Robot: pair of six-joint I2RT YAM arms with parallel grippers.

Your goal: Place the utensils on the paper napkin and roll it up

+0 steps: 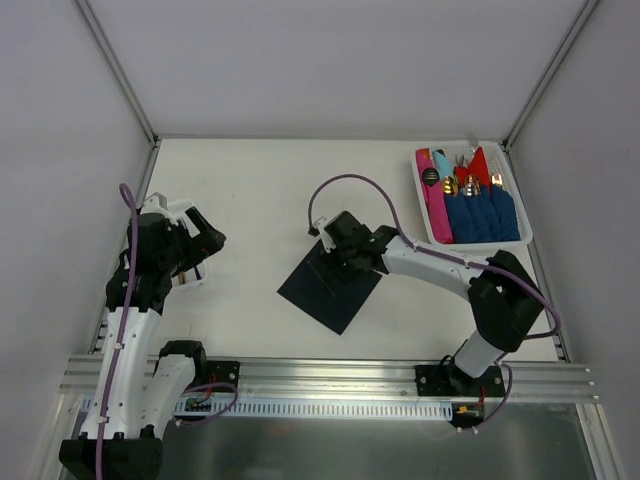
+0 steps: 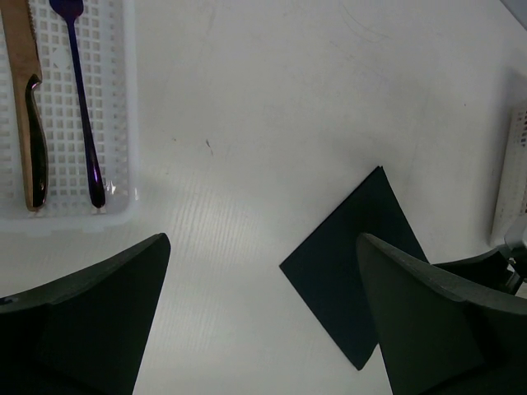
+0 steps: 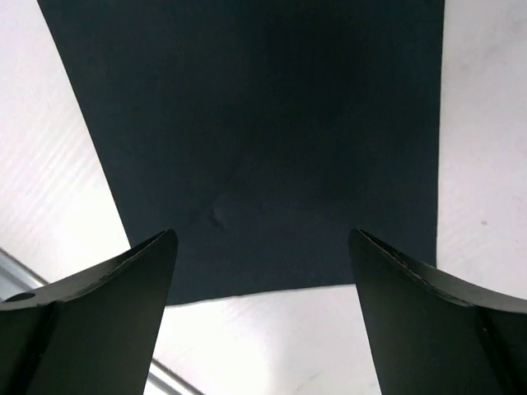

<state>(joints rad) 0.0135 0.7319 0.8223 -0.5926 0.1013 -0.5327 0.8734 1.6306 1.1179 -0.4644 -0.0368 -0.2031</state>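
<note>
The near-black paper napkin [image 1: 330,288] lies flat on the table, turned like a diamond; it also shows in the left wrist view [image 2: 350,263] and the right wrist view [image 3: 263,132]. My right gripper [image 1: 332,250] hovers open over its middle, empty [image 3: 263,239]. A gold knife [image 2: 30,107] and a purple fork [image 2: 82,99] lie in a white mesh basket [image 2: 115,123] at the left. My left gripper [image 1: 203,245] is open and empty [image 2: 263,247], beside that basket and well left of the napkin.
A white basket [image 1: 425,205] at the back right holds several rolled blue, red and pink napkins with utensils. White walls close in the table on three sides. The metal rail [image 1: 320,372] runs along the near edge.
</note>
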